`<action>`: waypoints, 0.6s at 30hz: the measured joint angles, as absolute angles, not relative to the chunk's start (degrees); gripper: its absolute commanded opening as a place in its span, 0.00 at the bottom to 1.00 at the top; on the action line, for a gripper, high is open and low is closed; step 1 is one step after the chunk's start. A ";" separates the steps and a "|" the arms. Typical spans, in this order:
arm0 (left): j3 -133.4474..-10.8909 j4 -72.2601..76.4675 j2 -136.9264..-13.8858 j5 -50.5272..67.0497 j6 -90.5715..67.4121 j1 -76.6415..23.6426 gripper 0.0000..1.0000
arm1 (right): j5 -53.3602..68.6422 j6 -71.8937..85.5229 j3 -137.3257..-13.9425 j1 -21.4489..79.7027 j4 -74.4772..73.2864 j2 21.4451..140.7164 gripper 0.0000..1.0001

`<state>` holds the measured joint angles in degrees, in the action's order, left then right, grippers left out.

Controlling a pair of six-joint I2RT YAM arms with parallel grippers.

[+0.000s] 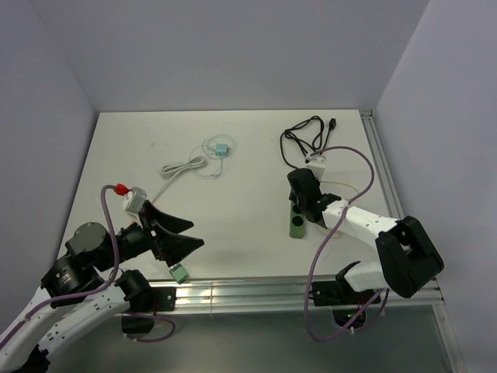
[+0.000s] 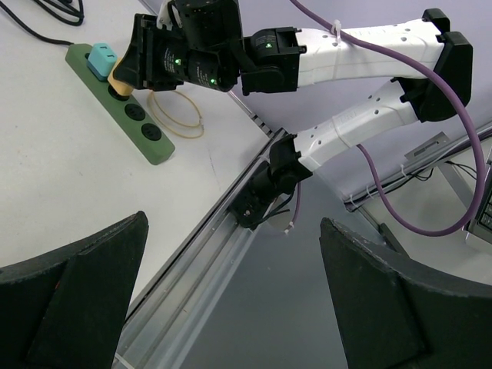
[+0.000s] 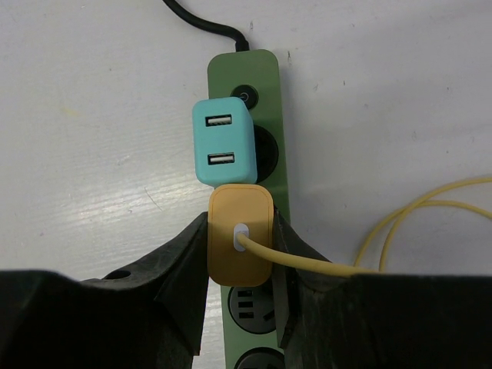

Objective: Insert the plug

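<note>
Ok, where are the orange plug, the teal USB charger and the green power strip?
Orange plastic plug (image 3: pixel 240 231): right wrist view, centre of its back face.
Teal two-port USB charger (image 3: pixel 223 142): right wrist view, between its ports.
Long green power strip (image 3: pixel 246 65): right wrist view, bare end above the switch.

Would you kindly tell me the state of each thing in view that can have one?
Green plastic power strip: lying flat.
Teal two-port USB charger: plugged into the strip.
Orange rectangular plug: gripped at the strip beside the charger; seating unclear.
Right gripper: shut on the plug.
Left gripper: open, empty.
White coiled cable: lying loose, away from the strip.
</note>
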<state>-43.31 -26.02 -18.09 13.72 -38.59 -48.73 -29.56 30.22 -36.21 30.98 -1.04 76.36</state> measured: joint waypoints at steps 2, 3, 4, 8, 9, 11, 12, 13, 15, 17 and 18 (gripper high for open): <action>-43.31 -26.17 -18.06 13.72 -38.59 -48.73 0.99 | -29.58 30.28 -36.69 30.98 -1.65 76.77 0.00; -43.31 -26.26 -17.96 13.72 -38.59 -48.73 1.00 | -29.58 30.35 -36.88 30.98 -1.85 76.95 0.00; -43.31 -26.44 -17.76 13.72 -38.59 -48.73 1.00 | -29.61 30.41 -37.17 31.00 -2.20 77.14 0.00; -43.31 -26.59 -16.86 13.72 -38.59 -48.73 1.00 | -30.85 31.75 -39.05 31.83 -4.49 78.70 0.00; -43.31 -26.59 -16.71 13.74 -38.59 -48.73 1.00 | -31.75 32.14 -39.64 32.36 -5.23 79.22 0.00; -43.31 -26.52 -16.69 13.78 -38.59 -48.73 1.00 | -33.63 33.21 -41.17 33.52 -6.98 80.55 0.00; -43.31 -26.52 -16.71 13.91 -38.59 -48.73 0.99 | -34.44 33.74 -41.95 34.04 -7.94 81.19 0.00; -43.31 -26.52 -16.71 14.11 -38.59 -48.73 0.99 | -35.14 34.28 -42.61 34.54 -8.78 81.82 0.00; -43.31 -26.39 -16.71 14.39 -38.61 -48.73 0.99 | -36.58 35.57 -43.48 35.59 -9.78 82.76 0.00; -43.31 -26.41 -16.69 14.61 -38.61 -48.73 1.00 | -38.30 37.45 -43.53 36.71 -10.00 83.22 0.00; -43.31 -26.41 -16.69 14.72 -38.63 -48.73 1.00 | -39.20 38.37 -43.53 37.30 -10.11 83.44 0.00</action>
<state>-43.31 -26.41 -16.69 14.72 -38.63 -48.73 -39.20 38.37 -43.53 37.30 -10.11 83.44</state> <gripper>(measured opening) 0.995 0.394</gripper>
